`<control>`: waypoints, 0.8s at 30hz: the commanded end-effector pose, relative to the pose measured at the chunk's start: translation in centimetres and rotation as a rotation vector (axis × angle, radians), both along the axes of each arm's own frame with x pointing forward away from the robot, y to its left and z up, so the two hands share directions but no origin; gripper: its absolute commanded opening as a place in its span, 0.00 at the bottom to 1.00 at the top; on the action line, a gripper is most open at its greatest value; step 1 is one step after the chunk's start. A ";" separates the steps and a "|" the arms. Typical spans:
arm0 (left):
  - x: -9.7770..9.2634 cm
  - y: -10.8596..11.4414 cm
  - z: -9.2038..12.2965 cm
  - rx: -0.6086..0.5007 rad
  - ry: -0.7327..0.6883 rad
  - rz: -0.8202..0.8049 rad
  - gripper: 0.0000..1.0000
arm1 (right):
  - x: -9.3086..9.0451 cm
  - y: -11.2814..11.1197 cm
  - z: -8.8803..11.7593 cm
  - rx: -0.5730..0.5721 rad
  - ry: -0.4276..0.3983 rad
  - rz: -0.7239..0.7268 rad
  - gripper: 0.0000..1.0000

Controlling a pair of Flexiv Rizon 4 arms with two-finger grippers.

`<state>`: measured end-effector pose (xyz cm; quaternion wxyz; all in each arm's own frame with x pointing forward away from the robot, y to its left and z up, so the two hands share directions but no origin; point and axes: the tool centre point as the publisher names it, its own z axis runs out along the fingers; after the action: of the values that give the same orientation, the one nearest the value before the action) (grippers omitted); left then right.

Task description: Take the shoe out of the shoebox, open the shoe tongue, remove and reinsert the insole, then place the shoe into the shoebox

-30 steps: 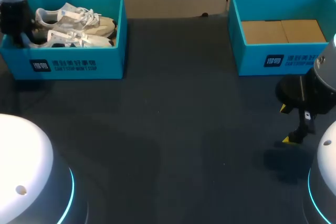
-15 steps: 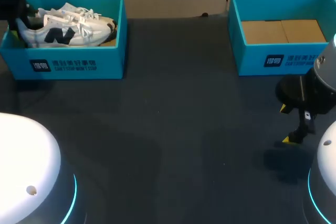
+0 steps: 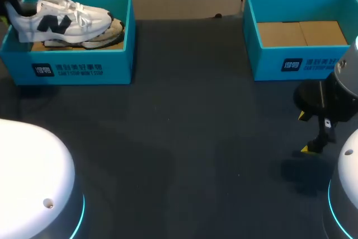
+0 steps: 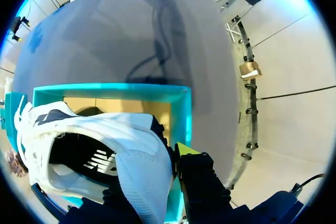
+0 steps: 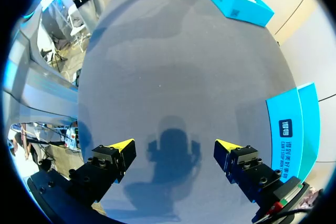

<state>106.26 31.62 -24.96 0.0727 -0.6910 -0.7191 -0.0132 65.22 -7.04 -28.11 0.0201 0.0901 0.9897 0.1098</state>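
Observation:
A white shoe [image 3: 61, 19] with a dark side logo hangs just above the left teal shoebox [image 3: 72, 68], toe toward the table's middle. My left gripper [image 3: 11, 8] is shut on its heel at the box's far left end. In the left wrist view the shoe [image 4: 105, 145] fills the space by the gripper [image 4: 155, 163]; one yellow fingertip [image 4: 186, 149] shows against the heel and the other is hidden. A second shoe [image 3: 103, 36] lies in the box. My right gripper [image 3: 313, 134] hangs open over the table at the right, fingers [image 5: 118, 150] wide apart with nothing between them.
A second teal shoebox [image 3: 291, 62] stands at the back right, holding only a cardboard liner [image 3: 302, 33]; its wall [image 5: 294, 124] is close beside my right gripper. The dark tabletop [image 3: 184, 138] spreads between the two boxes.
The left gripper has risen with the shoe, which has come up out of the box and turned side-on. The right arm has not moved.

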 end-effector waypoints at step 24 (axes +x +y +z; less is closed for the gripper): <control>-8.8 0.0 9.8 0.010 -0.020 -0.071 0.00 | -0.1 0.0 -0.1 -0.002 -0.001 -0.001 1.00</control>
<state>100.00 31.94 -15.91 0.0846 -0.7137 -0.6953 -0.0022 65.22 -7.04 -28.11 0.0201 0.0901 0.9897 0.1098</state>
